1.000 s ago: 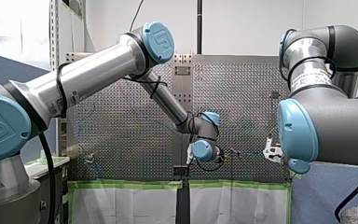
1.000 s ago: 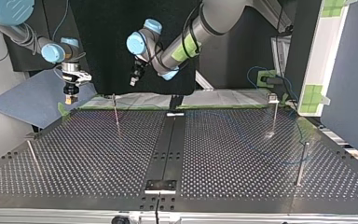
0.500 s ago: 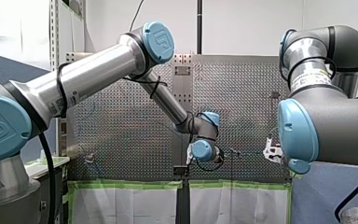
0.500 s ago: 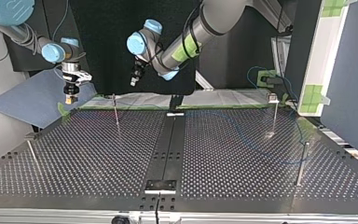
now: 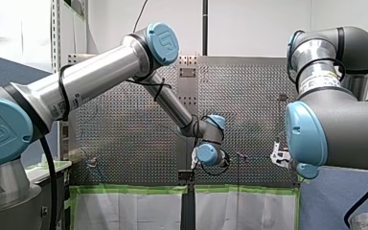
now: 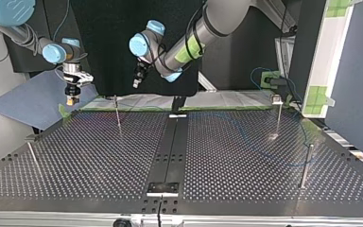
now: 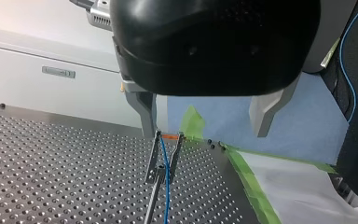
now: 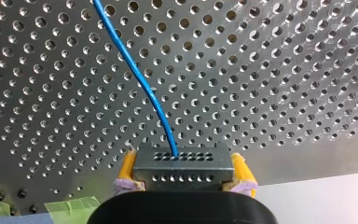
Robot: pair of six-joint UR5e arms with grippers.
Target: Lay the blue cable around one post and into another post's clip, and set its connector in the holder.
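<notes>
In the right wrist view my right gripper (image 8: pixel 182 173) has its yellow pads shut on a dark grey connector block (image 8: pixel 182 161). The blue cable (image 8: pixel 135 74) runs from it across the perforated plate. In the top view that gripper (image 6: pixel 71 99) hangs above the table's far left corner. My left gripper (image 7: pixel 205 133) stands open with nothing between its metal fingers. It hovers just above a forked clip post (image 7: pixel 154 163), and the blue cable (image 7: pixel 167 191) passes through the fork. In the top view the left gripper (image 6: pixel 136 83) hangs over the far edge, near a thin post (image 6: pixel 117 116).
More thin posts stand at the top view's left (image 6: pixel 32 157), right rear (image 6: pixel 278 118) and right front (image 6: pixel 305 166). A black strip (image 6: pixel 170 151) runs down the table's middle with a bracket (image 6: pixel 162 188) at its near end. Green tape (image 7: pixel 242 163) edges the plate.
My left arm's wrist has edged slightly toward the top view's right. The right arm and the connector have not moved.
</notes>
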